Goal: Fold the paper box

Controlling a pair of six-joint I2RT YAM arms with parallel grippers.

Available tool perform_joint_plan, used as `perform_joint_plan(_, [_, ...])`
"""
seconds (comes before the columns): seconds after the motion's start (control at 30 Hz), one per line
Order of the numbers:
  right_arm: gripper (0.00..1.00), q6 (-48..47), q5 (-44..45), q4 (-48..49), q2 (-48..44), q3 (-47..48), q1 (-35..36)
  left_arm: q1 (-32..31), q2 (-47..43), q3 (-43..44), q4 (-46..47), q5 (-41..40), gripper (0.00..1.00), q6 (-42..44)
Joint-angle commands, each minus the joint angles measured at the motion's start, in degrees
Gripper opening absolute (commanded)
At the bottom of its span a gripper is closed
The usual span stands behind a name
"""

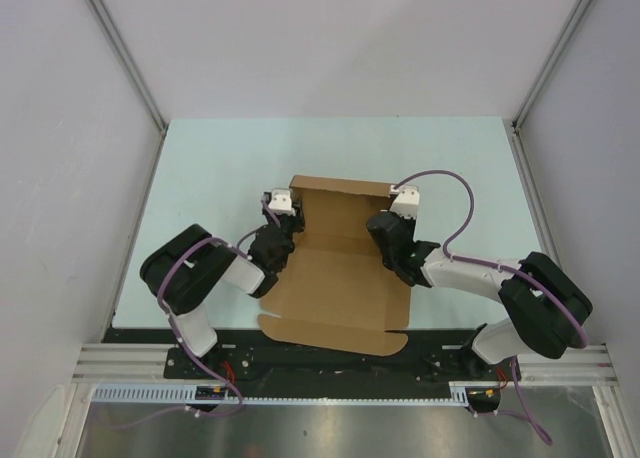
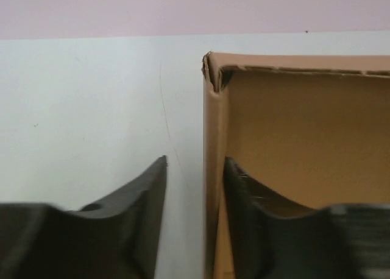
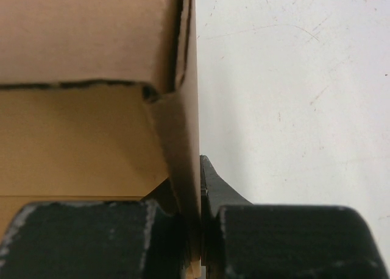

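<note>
The paper box (image 1: 340, 278) is plain brown cardboard in the middle of the pale table (image 1: 220, 168), with its back wall and both side walls raised and its front flap lying flat toward the arm bases. My left gripper (image 1: 296, 218) straddles the left side wall (image 2: 213, 169). Its inner finger (image 2: 256, 230) rests against the cardboard, while its outer finger (image 2: 146, 218) stands clear of it over the table. My right gripper (image 1: 390, 223) is shut on the right side wall (image 3: 186, 145), pinching it just below the back corner.
White enclosure panels with aluminium posts (image 1: 125, 53) close in the table on three sides. A black base rail (image 1: 330, 363) runs along the near edge, and the box's rounded front flap (image 1: 330, 333) reaches it. Purple cables (image 1: 450, 193) loop off both wrists.
</note>
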Motion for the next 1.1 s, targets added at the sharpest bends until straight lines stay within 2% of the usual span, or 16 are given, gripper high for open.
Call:
perform_joint_plan(0.0, [0.00, 1.4, 1.5, 3.1, -1.0, 1.9, 0.2, 0.0, -2.2, -2.9, 21.8, -2.7, 0.56, 0.9])
perform_joint_plan(0.1, [0.00, 1.4, 1.7, 2.9, -1.0, 2.4, 0.4, -0.1, -3.1, -4.4, 21.8, -3.2, 0.63, 0.6])
perform_joint_plan(0.23, [0.00, 1.4, 1.8, 2.9, -0.9, 2.5, 0.8, -0.8, -3.0, -6.2, 21.8, -4.6, 0.63, 0.0])
perform_joint_plan(0.33, [0.00, 1.4, 1.8, 3.0, -0.8, 2.7, 1.2, -1.5, -2.7, -7.4, 21.8, -6.2, 0.62, -0.7])
perform_joint_plan(0.5, [0.00, 1.4, 1.8, 3.1, -0.7, 2.9, 1.4, -2.0, -2.4, -6.3, 21.8, -7.0, 0.55, 2.3])
perform_joint_plan(0.53, [0.00, 1.3, 1.9, 3.2, -0.7, 2.9, 1.4, -2.0, -2.6, -6.5, 21.6, -7.8, 0.52, 2.3])
perform_joint_plan(0.63, [0.00, 1.1, 1.8, 3.2, -0.9, 3.0, 1.4, -2.3, -3.9, -7.2, 19.5, -8.2, 0.34, 2.2])
perform_joint_plan(0.67, [0.00, 1.1, 1.8, 3.4, -0.9, 3.0, 1.3, -2.3, -4.3, -7.4, 19.4, -8.5, 0.19, 2.3])
perform_joint_plan(0.73, [0.00, 1.2, 1.8, 3.5, -0.8, 3.0, 1.2, -2.3, -4.4, -7.5, 19.6, -8.9, 0.04, 2.3])
perform_joint_plan(0.8, [0.00, 1.3, 1.6, 3.6, -0.6, 3.0, 1.2, -2.3, -4.5, -7.4, 19.1, -9.7, 0.00, 2.4])
perform_joint_plan(0.9, [0.00, 1.3, 1.6, 3.6, -0.7, 3.1, 1.3, -2.3, -5.0, -7.8, 18.8, -9.7, 0.00, 2.0])
perform_joint_plan(1.0, [0.00, 1.2, 1.7, 3.5, -1.0, 3.1, 1.3, -2.4, -5.8, -8.1, 18.0, -8.9, 0.33, 0.9])
perform_joint_plan(1.03, [0.00, 1.1, 1.6, 3.5, -1.1, 3.1, 1.3, -2.3, -6.3, -8.2, 17.8, -8.5, 0.51, 0.9])
perform_joint_plan(1.07, [0.00, 1.0, 1.7, 3.5, -1.1, 3.1, 1.3, -2.4, -6.6, -8.3, 17.3, -8.5, 0.57, 0.8])
